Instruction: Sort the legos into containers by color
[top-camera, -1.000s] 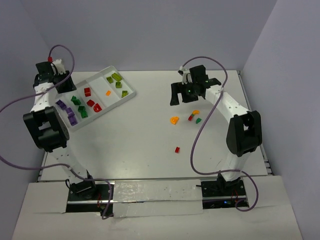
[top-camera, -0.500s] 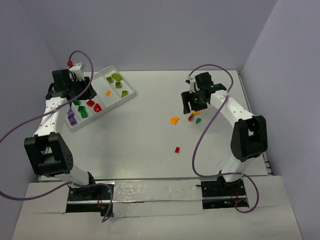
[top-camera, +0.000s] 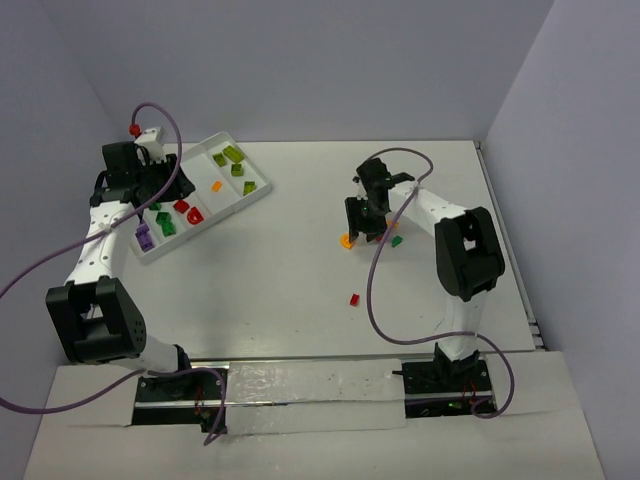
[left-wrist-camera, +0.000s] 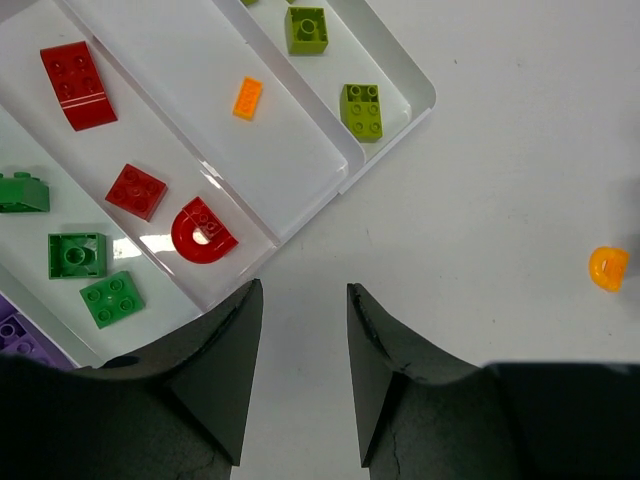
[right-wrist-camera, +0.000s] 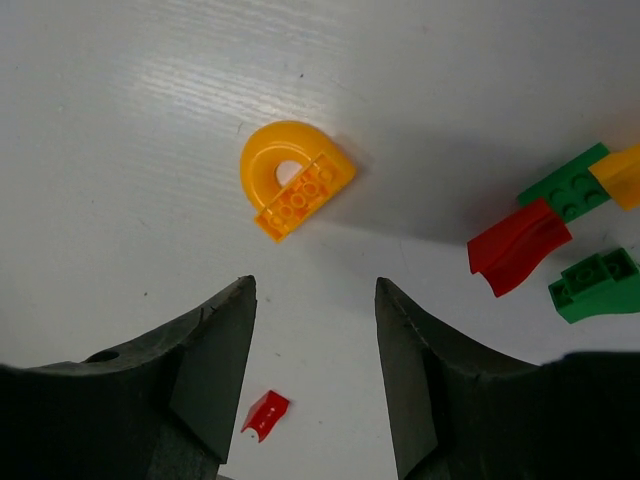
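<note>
While the left gripper (left-wrist-camera: 303, 295) hangs at the corner of the white tray (left-wrist-camera: 300, 160), we see its fingers spread w/ nothing between them. The tray's rows hold red bricks (left-wrist-camera: 136, 190), a small orange brick (left-wrist-camera: 247, 98), lime bricks (left-wrist-camera: 362, 108) & green bricks (left-wrist-camera: 75, 255), each color in its own row. Over the table (top-camera: 300, 300) the right gripper (right-wrist-camera: 315, 285) hovers close, fingers apart & empty, tips just short of an orange arch brick (right-wrist-camera: 300, 200). Off to one side lie a loose red brick (right-wrist-camera: 515, 255) and two loose green bricks (right-wrist-camera: 595, 280). A tiny red piece (right-wrist-camera: 265, 412) sits apart.
</note>
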